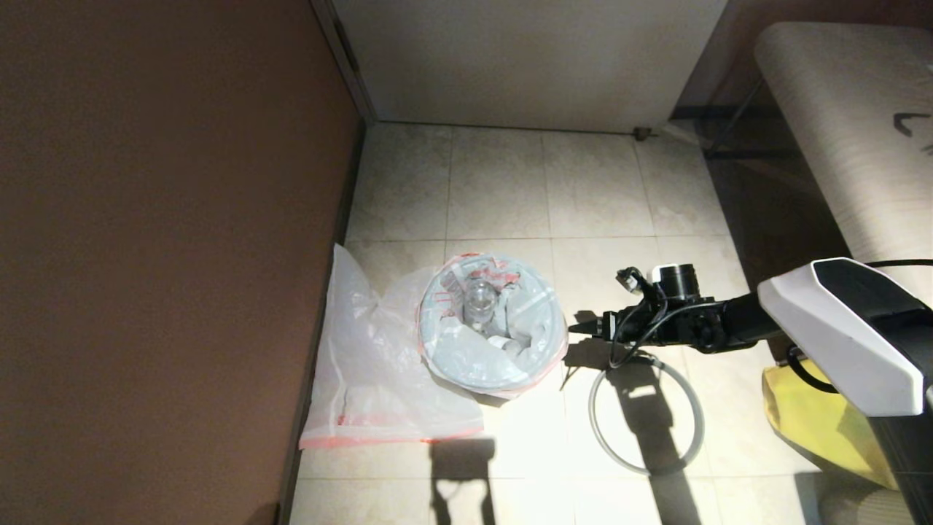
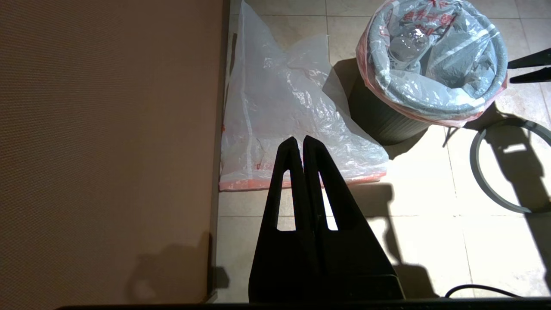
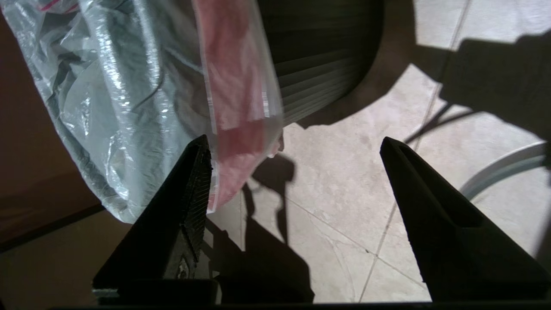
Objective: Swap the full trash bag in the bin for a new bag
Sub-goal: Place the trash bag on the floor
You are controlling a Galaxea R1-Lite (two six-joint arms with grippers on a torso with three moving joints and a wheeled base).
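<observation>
The full trash bag [image 1: 503, 364] lines the black bin [image 2: 379, 122], its red-pink band [image 3: 241, 107] folded over the rim and a clear bottle [image 1: 479, 297] showing inside. The bin's grey hoop [image 1: 591, 419] lies loose on the floor to the right of the bin. The new bag [image 1: 372, 379] lies flat on the tiles between bin and wall. My right gripper [image 1: 576, 329] is open at the bin's right side [image 3: 293, 144], the band hanging beside one finger [image 3: 193, 189], not gripped. My left gripper [image 2: 300, 140] is shut and empty, held above the new bag's [image 2: 292, 99] near edge.
A brown wall [image 1: 168, 255] runs close along the left. A yellow bag [image 1: 816, 423] sits on the floor at the right under my right arm. A pale bench or bed [image 1: 860, 146] stands at the far right, and a white door [image 1: 525, 58] at the back.
</observation>
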